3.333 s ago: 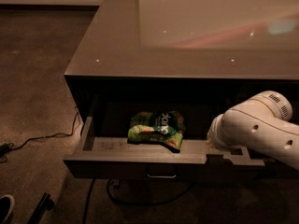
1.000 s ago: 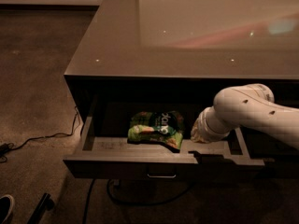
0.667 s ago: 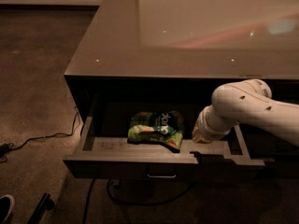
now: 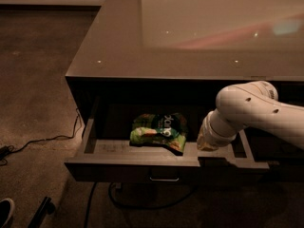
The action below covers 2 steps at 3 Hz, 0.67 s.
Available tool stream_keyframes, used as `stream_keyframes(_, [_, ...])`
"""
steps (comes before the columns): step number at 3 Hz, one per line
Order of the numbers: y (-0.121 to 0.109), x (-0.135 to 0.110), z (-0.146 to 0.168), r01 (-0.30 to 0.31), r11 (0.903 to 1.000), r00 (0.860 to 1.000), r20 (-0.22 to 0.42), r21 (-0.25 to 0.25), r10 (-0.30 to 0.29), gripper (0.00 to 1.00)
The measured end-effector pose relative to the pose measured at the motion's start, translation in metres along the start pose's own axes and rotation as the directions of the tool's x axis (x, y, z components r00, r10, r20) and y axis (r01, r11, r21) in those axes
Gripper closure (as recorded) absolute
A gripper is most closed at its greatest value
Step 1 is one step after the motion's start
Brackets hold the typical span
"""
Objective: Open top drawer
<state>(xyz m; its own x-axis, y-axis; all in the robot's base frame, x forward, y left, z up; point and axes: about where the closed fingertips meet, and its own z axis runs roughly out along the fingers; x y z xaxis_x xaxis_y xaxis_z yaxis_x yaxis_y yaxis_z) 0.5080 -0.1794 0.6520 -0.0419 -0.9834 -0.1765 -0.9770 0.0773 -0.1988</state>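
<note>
The top drawer (image 4: pixel 118 167) is a wide dark grey-brown drawer standing pulled out from under the cabinet top. Its small metal loop handle (image 4: pixel 164 177) sits at the centre of the front. A green snack bag (image 4: pixel 159 131) lies on the grey drawer floor. My white arm (image 4: pixel 256 115) reaches in from the right. My gripper (image 4: pixel 207 145) points down behind the drawer's front edge, right of the handle and beside the bag. Its fingers are hidden by the wrist and the drawer front.
The cabinet has a glossy flat top (image 4: pixel 190 32). A black cable (image 4: pixel 42 141) runs over the floor at the left, and another loops under the drawer (image 4: pixel 142 204). A dark shoe tip (image 4: pixel 5 212) and a dark bar (image 4: pixel 40 210) lie at the bottom left.
The arm has moved to the left along the drawer's front edge since the earliest frame. The drawer and the snack bag have not visibly moved.
</note>
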Motion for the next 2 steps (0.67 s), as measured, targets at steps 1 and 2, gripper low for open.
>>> stream_keyframes(1, [0.015,0.008,0.003,-0.031,0.9991,0.999,0.008,-0.031,0.031,1.00])
stream_keyframes(2, [0.029,0.017,0.006,-0.070,0.9954,0.996,0.044,-0.065,0.073,1.00])
